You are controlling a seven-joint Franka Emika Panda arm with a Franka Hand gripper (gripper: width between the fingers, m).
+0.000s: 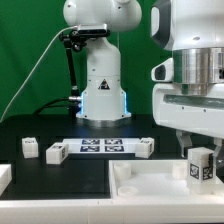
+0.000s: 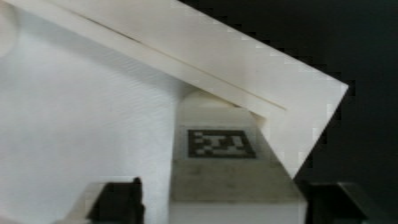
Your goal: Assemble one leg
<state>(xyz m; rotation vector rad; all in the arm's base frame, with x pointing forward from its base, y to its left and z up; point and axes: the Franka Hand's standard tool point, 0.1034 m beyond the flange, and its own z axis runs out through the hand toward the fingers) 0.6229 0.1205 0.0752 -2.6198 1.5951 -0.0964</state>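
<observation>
The gripper point(image 1: 201, 160) is closed on one leg point(image 1: 200, 167) and holds it upright over the white panel point(image 1: 150, 185), at about 4 o'clock in the exterior view. In the wrist view the leg point(image 2: 222, 160) sits between both fingers point(image 2: 118, 200), its tag facing the camera. At 8 o'clock, two other legs point(image 1: 56, 152) lie near the marker board point(image 1: 102, 146), and a third lies at its right end.

A green wall point(image 1: 25, 45) is seen behind a black table point(image 1: 60, 175). A blue light point(image 1: 103, 103) is lit at the back.
</observation>
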